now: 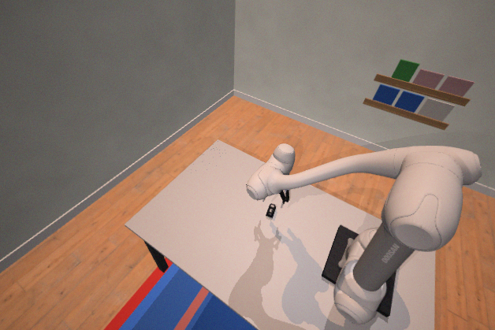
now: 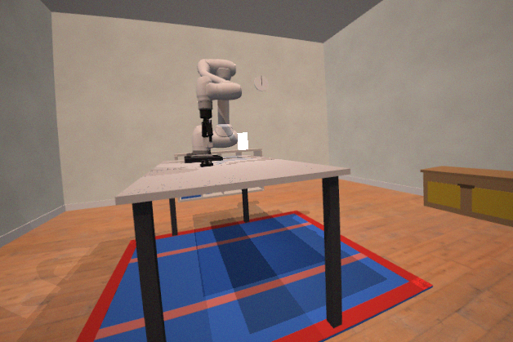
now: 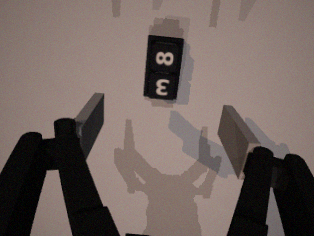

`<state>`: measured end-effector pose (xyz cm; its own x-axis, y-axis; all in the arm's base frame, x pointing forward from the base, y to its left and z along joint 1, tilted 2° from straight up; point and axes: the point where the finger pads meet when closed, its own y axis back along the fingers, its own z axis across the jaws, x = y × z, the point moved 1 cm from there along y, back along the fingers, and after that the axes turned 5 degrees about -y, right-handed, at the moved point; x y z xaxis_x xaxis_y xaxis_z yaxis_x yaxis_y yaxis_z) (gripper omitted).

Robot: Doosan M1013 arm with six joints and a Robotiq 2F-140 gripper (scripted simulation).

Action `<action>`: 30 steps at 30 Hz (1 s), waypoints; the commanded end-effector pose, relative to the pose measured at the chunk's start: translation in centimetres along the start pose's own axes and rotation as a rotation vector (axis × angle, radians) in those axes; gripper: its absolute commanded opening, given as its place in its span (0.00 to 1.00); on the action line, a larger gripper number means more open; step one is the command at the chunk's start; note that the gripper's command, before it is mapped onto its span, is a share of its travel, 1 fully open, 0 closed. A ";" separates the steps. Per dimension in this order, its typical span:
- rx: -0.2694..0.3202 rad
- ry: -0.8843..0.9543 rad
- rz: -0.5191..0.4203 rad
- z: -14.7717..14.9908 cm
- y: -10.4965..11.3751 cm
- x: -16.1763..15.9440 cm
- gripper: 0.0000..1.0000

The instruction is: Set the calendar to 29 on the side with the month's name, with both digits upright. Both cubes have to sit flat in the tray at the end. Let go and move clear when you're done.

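The calendar (image 3: pixel 161 68) is a small black tray with two black cubes side by side on the white table. In the wrist view the top faces read 8 on the far cube (image 3: pixel 164 58) and 3 on the near cube (image 3: pixel 160 85), the 8 turned sideways and the 3 upside down. My gripper (image 3: pixel 162 114) hangs above the table with its fingers wide apart and nothing between them; the calendar lies beyond the fingertips. In the top view the calendar (image 1: pixel 271 210) sits just in front of the gripper (image 1: pixel 284 197). In the exterior view the gripper (image 2: pixel 206 131) is raised above the calendar (image 2: pixel 206 162).
The arm's black base plate (image 1: pixel 358 273) is at the table's right end. The table's edges are far from the calendar on all sides. Shadows of the arm fall on the table top.
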<state>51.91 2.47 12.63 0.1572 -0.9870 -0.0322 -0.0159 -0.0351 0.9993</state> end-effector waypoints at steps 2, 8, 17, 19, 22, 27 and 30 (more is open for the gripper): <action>0.000 0.000 0.000 0.0 0.0 0.0 1.00; 0.000 0.000 0.000 0.0 0.0 0.0 1.00; 0.000 0.000 0.000 0.0 0.0 0.0 1.00; 0.000 0.000 0.000 0.0 0.1 0.0 1.00; 0.000 0.000 0.000 0.0 0.5 0.0 1.00; 0.000 0.000 0.000 0.0 1.8 0.0 1.00; 0.000 0.000 0.000 0.0 2.8 0.0 1.00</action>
<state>51.88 2.39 14.71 0.1572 -0.9870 -0.0321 -0.0161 -0.0351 0.9993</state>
